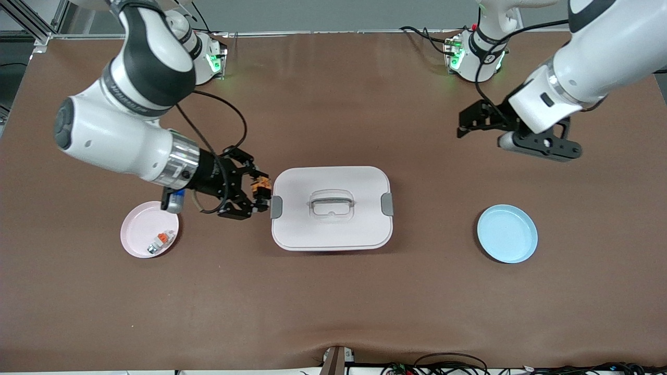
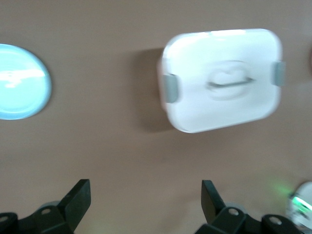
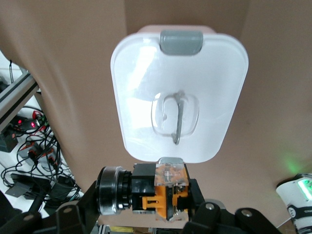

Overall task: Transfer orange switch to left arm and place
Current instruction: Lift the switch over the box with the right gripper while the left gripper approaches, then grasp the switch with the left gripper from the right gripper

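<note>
Right gripper (image 1: 259, 194), one orange switch (image 1: 260, 186)

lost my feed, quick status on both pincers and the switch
Right pincer shut on orange switch, at the box's latch toward the right arm's end. Left pincer open, moving over bare table. Box sits between the two arms.

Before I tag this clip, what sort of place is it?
Most likely a robotics lab bench: a table under a brown mat, two bolted-down arms, aluminium framing and loose cabling at the edges. The props are staged: a white box and plates.
</note>
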